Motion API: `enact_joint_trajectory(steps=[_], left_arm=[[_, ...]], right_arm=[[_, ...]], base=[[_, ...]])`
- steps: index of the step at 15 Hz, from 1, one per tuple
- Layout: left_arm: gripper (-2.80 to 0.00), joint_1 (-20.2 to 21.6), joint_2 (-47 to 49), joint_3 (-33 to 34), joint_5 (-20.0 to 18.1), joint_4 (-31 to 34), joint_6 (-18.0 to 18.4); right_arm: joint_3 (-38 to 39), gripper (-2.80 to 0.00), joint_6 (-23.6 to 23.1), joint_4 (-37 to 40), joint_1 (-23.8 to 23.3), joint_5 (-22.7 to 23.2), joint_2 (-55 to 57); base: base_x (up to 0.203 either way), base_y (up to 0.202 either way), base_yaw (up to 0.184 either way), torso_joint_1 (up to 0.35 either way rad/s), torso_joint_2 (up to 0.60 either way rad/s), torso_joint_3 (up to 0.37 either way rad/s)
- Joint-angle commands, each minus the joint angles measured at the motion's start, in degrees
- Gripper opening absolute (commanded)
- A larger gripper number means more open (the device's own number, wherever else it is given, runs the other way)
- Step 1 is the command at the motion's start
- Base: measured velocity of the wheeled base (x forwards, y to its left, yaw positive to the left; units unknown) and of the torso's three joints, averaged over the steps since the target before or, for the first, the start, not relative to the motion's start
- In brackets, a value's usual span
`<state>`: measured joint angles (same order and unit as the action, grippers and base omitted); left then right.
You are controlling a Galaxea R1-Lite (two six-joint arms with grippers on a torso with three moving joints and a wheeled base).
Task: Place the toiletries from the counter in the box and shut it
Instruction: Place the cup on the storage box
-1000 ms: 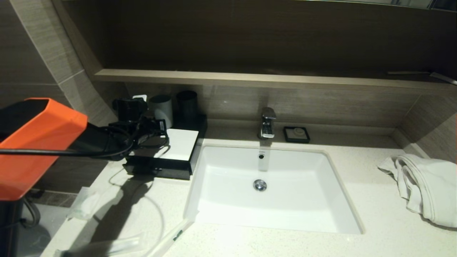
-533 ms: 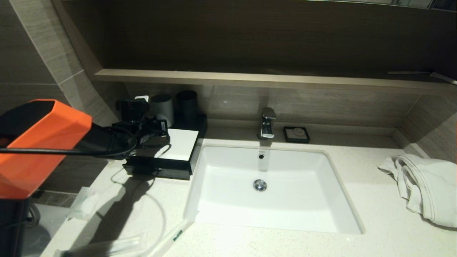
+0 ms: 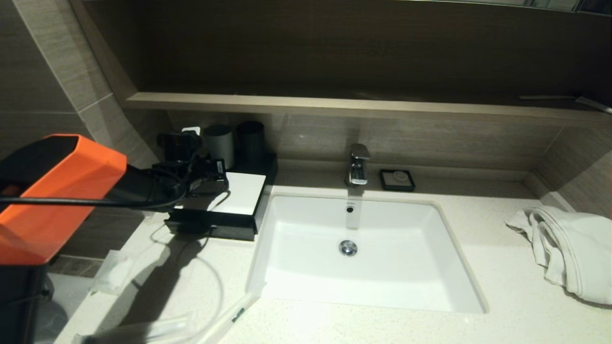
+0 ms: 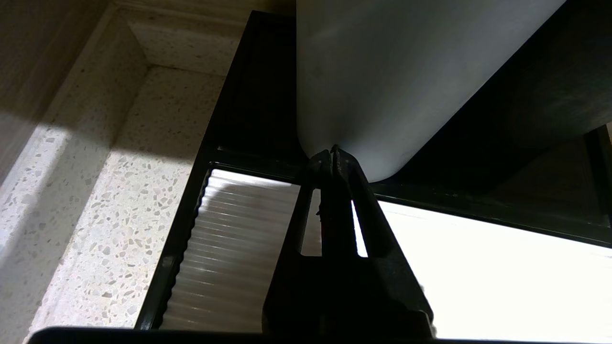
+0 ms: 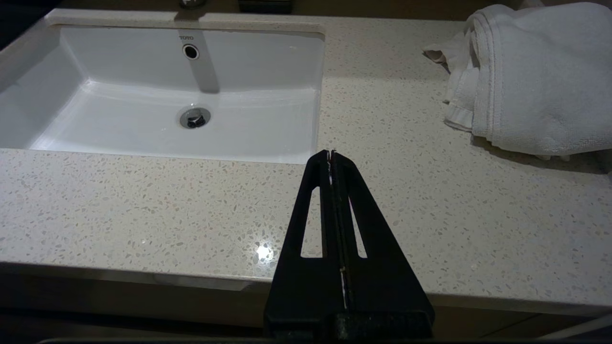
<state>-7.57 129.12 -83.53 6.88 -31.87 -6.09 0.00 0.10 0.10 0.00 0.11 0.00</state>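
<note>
1. Two arms belong to this robot, and only the left one is reaching out.
2. The left gripper (image 4: pixel 332 153) is hanging over the back part of the box (image 3: pixel 217 224), and its fingers (image 4: pixel 315 191) are pressing together with nothing between them.
3. In the left wrist view, the tips are sitting right at the bottom edge of the pale grey cup (image 4: pixel 382 86); I cannot tell if they are touching it.
4. The box is sitting on the tabletop (image 3: pixel 478 248) just to the left of the white basin (image 3: pixel 363 258), with its white top panel (image 3: pixel 241 193) facing up.
5. The front drawer is sticking out a little.
6. The toiletries are lying on the tabletop near its front left corner, well apart from the box: a small clear packet (image 3: pixel 112 270) by the left edge, and long thin sachets (image 3: pixel 234 313) by the front corner of the basin.
7. The right gripper (image 5: pixel 331 154) is held well above the front edge of the tabletop, with its fingers (image 5: pixel 318 191) together and holding nothing.
8. A white towel (image 3: pixel 569 248) is lying bunched up at the right end.
9. A small black soap dish (image 3: pixel 397 179) is sitting beside the tap (image 3: pixel 358 165).
</note>
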Motion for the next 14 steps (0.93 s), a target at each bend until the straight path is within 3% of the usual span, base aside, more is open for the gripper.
enact_joint_trajectory(steps=[1, 14], left_arm=[[-2.8, 0.0, 0.6, -0.4, 0.1, -0.2, -0.1], [-2.8, 0.0, 1.1, -2.0, 0.0, 0.4, -0.4]], right_arm=[[0.0, -2.8, 0.0, 0.0, 0.0, 0.1, 0.0], [0.0, -2.8, 0.0, 0.0, 0.0, 0.0, 0.0]], base=[[0.0, 0.0, 0.0, 0.0, 0.0, 0.0], [0.0, 0.0, 0.0, 0.0, 0.0, 0.0]])
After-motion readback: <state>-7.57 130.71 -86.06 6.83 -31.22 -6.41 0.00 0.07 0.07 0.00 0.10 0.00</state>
